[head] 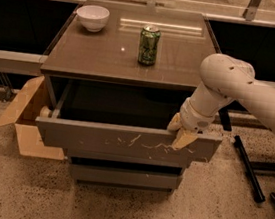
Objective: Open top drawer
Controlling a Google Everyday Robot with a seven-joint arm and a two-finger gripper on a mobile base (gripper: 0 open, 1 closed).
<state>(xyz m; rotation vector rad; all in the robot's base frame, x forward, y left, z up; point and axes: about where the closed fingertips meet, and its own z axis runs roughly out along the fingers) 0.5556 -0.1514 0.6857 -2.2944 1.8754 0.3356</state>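
Observation:
The top drawer point(98, 137), a wide grey-brown front with whitish scratches across its middle, stands pulled out from the cabinet, and its dark inside shows behind the front. My gripper point(180, 132) is at the drawer's right end, on the top edge of the front. One yellowish finger point(174, 122) is behind the front and the other hangs over its outer face. The white arm point(241, 90) reaches in from the right.
A green can point(148, 45) and a white bowl point(92, 17) stand on the cabinet top point(99, 56). A narrower drawer front point(118, 175) sits below. An open cardboard box point(23, 116) lies at the left. Black stand legs point(246, 166) are on the floor at the right.

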